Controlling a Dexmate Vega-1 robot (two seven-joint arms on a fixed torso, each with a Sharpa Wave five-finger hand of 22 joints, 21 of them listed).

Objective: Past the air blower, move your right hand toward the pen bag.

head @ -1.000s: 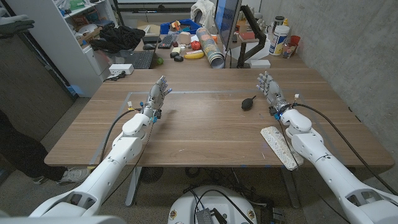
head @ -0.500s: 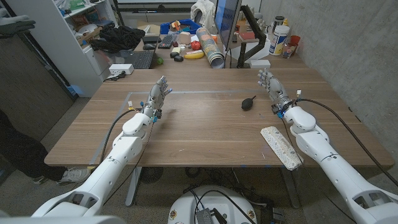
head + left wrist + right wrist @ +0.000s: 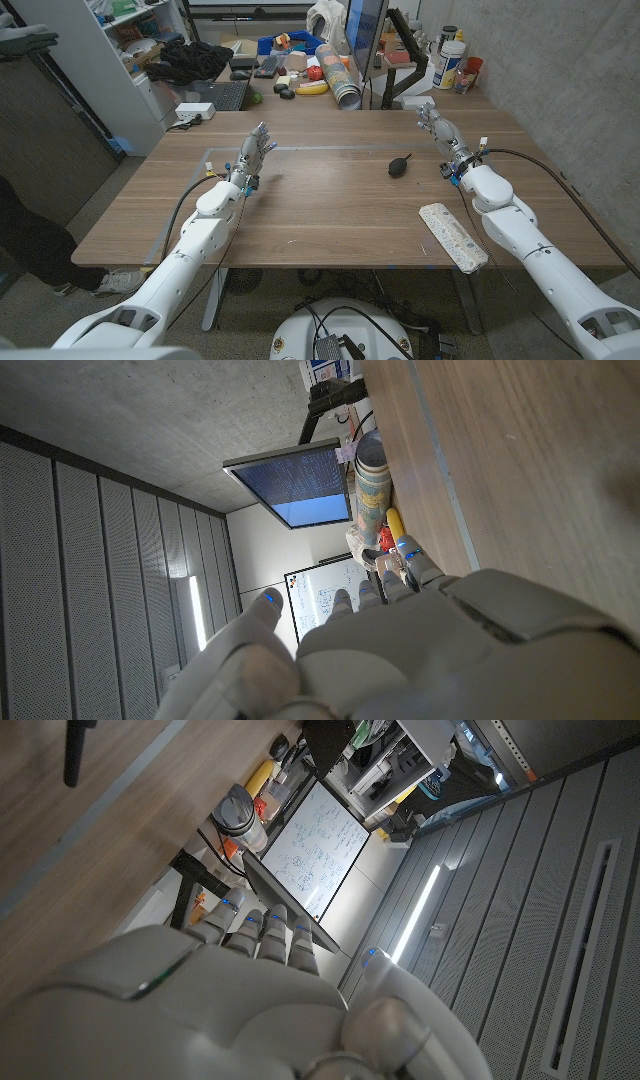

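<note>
Head view: one air blower (image 3: 399,164), black, mid-table; one pen bag (image 3: 453,236), pale and patterned, at the near right edge beside the right forearm. Right hand (image 3: 440,132) raised past the blower toward the far edge, fingers apart, holding nothing. Left hand (image 3: 254,154) likewise spread and empty. One monitor (image 3: 364,42) and one banana (image 3: 313,88) behind the table.

Left wrist view: hand's palm side, monitor (image 3: 290,485).

Right wrist view: hand's palm side, whiteboard (image 3: 322,850).

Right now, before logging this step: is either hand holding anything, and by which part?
Nothing is held. The right hand and left hand are both open, apart from the air blower and the pen bag.
</note>
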